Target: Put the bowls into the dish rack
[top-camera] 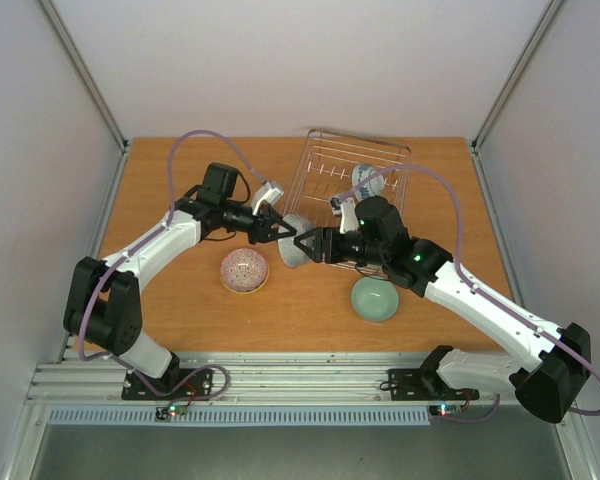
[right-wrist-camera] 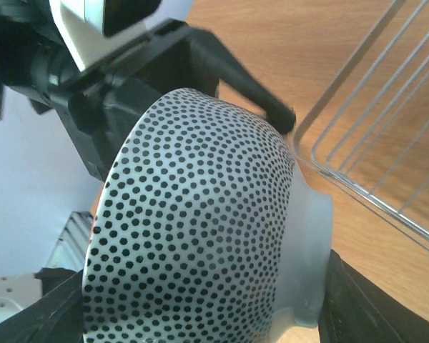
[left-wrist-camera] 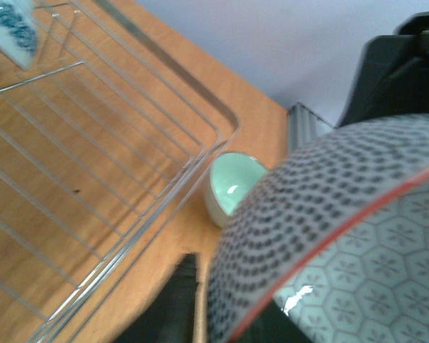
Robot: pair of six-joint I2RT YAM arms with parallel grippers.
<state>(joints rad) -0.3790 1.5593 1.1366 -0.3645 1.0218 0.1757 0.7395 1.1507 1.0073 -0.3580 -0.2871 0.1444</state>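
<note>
The right end effector point(top-camera: 310, 243) pinched a round grey ceramic bowl with black dots point(right-wrist-camera: 193, 229) between rim and foot, tipped on edge over the wooden tabletop point(top-camera: 180, 300). The left end effector point(top-camera: 283, 229) straddled its rim from 10 o'clock, fingers slightly spread (a sliver of wood showed beside one). The silvery wire dish rack point(top-camera: 325, 160) lay at 1 o'clock, holding a blue-and-white bowl point(top-camera: 368, 180). A pink patterned bowl point(top-camera: 244, 270) sat at 8 o'clock, a pale green bowl point(top-camera: 374, 299) at 4.
</note>
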